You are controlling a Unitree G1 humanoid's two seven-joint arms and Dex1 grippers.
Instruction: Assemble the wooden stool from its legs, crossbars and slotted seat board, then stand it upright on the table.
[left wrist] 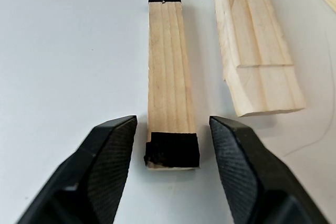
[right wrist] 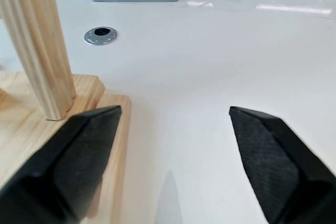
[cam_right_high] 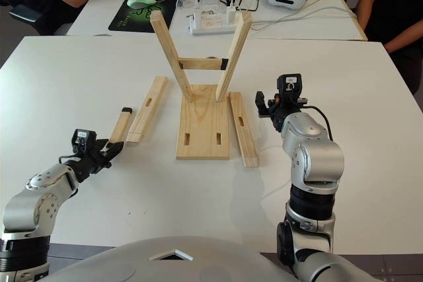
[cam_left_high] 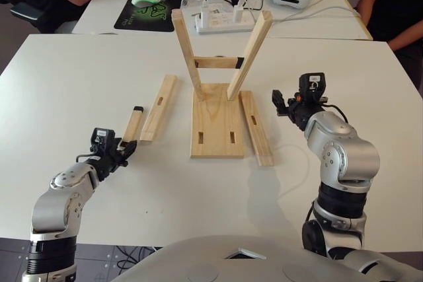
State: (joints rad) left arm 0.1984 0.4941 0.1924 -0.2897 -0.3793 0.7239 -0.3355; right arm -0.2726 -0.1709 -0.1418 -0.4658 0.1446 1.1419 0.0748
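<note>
Seat board [cam_left_high: 215, 127] lies flat on the table [cam_left_high: 79, 84], two upright legs [cam_left_high: 188, 54] in its far slots, joined by a crossbar [cam_left_high: 216, 63]. One loose leg [cam_left_high: 159, 107] lies left of the board, another [cam_left_high: 256, 127] right. Left gripper [left wrist: 173, 124] is partly open and empty, straddling the spare crossbar [left wrist: 167, 66] left of the board. Right gripper [right wrist: 176, 111] is partly open and empty, right of the board.

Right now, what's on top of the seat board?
A left leg and a right leg stand tilted at the far end of the seat board, joined by a crossbar. Two near slots are open. What lies under the leg feet is covered.
</note>
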